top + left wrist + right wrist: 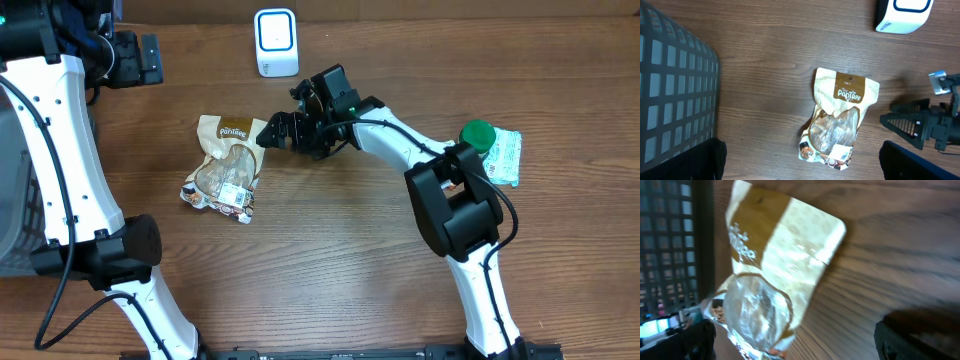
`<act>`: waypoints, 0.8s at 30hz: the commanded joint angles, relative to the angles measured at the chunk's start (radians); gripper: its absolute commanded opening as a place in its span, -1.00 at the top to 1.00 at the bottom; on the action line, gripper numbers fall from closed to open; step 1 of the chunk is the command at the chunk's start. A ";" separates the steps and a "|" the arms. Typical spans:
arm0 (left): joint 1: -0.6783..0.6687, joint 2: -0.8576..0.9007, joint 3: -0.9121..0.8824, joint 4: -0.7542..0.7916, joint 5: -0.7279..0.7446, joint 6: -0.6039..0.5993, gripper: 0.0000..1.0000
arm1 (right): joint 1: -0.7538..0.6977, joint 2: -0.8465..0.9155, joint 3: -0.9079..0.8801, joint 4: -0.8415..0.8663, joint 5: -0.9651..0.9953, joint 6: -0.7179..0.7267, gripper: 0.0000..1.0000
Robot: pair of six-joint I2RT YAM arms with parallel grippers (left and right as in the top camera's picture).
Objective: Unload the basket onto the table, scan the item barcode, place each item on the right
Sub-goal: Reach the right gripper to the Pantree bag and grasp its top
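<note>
Pouch (775, 270) is lying flat near scanner (276, 42) | your right gripper (272, 133) is hovering beside it, spread, likely for grasping | left gripper (145, 58) is waiting spread, empty

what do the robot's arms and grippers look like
The left arm and right arm have white rounded links with bulky black joints and thin black cables running alongside. The left gripper and right gripper are black; the right's fingers are triangular, perforated.

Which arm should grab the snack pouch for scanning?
Right. The right gripper, open, sits just beside the snack pouch and near the scanner. The left gripper hangs farther off, toward the basket.
</note>
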 commanded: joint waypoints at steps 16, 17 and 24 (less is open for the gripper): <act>-0.001 0.003 -0.002 0.001 0.004 0.012 -0.99 | 0.144 0.126 -0.011 0.285 0.127 0.210 -0.25; -0.001 0.003 -0.002 0.001 0.004 0.012 -0.99 | 0.148 0.126 -0.011 0.285 0.135 0.210 -0.01; -0.001 0.003 -0.002 0.001 0.004 0.012 -0.99 | 0.125 0.125 -0.011 0.277 0.058 0.210 0.92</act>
